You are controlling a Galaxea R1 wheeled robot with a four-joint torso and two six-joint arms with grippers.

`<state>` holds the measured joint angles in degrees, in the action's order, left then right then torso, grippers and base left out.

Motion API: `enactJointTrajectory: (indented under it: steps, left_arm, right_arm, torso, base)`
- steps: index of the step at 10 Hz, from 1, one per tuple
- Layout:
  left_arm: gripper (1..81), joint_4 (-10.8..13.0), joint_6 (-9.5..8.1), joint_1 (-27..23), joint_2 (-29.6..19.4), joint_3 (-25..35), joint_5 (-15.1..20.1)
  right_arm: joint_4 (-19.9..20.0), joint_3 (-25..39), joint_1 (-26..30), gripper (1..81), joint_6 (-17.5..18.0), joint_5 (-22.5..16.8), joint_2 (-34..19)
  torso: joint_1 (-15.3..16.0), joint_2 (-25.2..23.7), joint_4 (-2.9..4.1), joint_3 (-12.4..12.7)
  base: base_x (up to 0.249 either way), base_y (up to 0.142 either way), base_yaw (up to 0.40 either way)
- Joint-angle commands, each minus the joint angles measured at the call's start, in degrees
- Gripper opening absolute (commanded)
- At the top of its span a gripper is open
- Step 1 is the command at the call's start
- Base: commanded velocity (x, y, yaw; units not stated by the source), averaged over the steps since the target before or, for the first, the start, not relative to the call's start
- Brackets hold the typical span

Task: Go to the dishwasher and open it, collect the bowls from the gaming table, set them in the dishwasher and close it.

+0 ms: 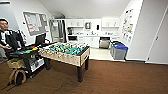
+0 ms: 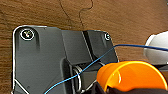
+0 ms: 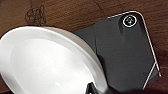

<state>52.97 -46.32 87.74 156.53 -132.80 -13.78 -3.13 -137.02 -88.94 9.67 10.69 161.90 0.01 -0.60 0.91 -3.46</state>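
Observation:
An orange translucent bowl (image 2: pixel 130 76) hangs over the brown wood-look floor, with my left gripper (image 2: pixel 113 89) shut on its rim. A large white bowl (image 3: pixel 47 62) is gripped at its edge by my right gripper (image 3: pixel 92 89). The gaming table (image 1: pixel 66 51), a table-football table with a green field and light wood sides, stands ahead to the left. The dishwasher (image 1: pixel 104 43) shows as a grey steel front among white cabinets in the kitchen at the far end; I cannot tell whether its door is open.
A person stands at the left behind a control rig (image 1: pixel 23 56) on a cart, close to the gaming table's left end. Blue and grey bins (image 1: pixel 119 50) stand against the right wall near the kitchen. Open brown floor (image 1: pixel 120 77) lies ahead to the right.

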Motion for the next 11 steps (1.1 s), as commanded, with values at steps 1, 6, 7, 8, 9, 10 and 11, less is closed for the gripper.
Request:
enactJointTrajectory:
  steps: [1,6,7,8,9,10,11]
  left_arm:
    - [1.0,0.91,0.27,-2.35,-0.95,0.61,0.5]
    - [1.0,0.91,0.45,-1.99,-0.86,0.79,0.5]
    - [1.0,1.0,0.45,-1.99,-0.86,0.79,0.5]
    - [1.0,1.0,0.45,-1.91,-0.86,0.79,0.5]
    - [1.0,0.91,0.45,-1.91,-0.86,0.79,0.5]
    - [1.0,1.0,0.45,-1.91,-0.86,0.79,0.5]
    - [1.0,1.0,0.45,-1.91,-0.68,0.79,0.5]
  right_arm:
    - [-1.44,1.07,2.32,1.0,-0.17,-2.78,-0.24]
    - [-1.44,1.15,2.05,1.0,-0.26,-2.78,-0.33]
    - [-1.44,1.07,1.97,1.0,-0.26,-2.69,-0.33]
    - [-1.44,1.07,1.97,1.0,-0.26,-2.78,-0.33]
    - [-1.44,1.07,1.97,1.0,-0.26,-2.78,-0.33]
    - [-1.44,1.07,2.05,1.0,-0.26,-2.78,-0.33]
    - [-1.44,1.15,2.05,1.0,-0.26,-2.78,-0.33]
  torso:
    - [0.0,0.0,0.0,0.0]
    - [0.0,0.0,0.0,0.0]
    - [0.02,0.02,0.0,0.0]
    - [0.02,0.0,0.0,0.0]
    - [0.02,0.02,0.0,0.0]
    - [0.05,0.0,0.0,0.0]
    - [0.0,0.0,0.0,0.02]
  base:
    - [0.093,0.0,0.0]
    - [0.084,-0.061,0.0]
    - [0.078,-0.089,0.0]
    - [0.078,-0.089,0.0]
    - [0.078,-0.089,0.0]
    - [0.078,-0.089,0.0]
    - [0.078,-0.09,0.0]
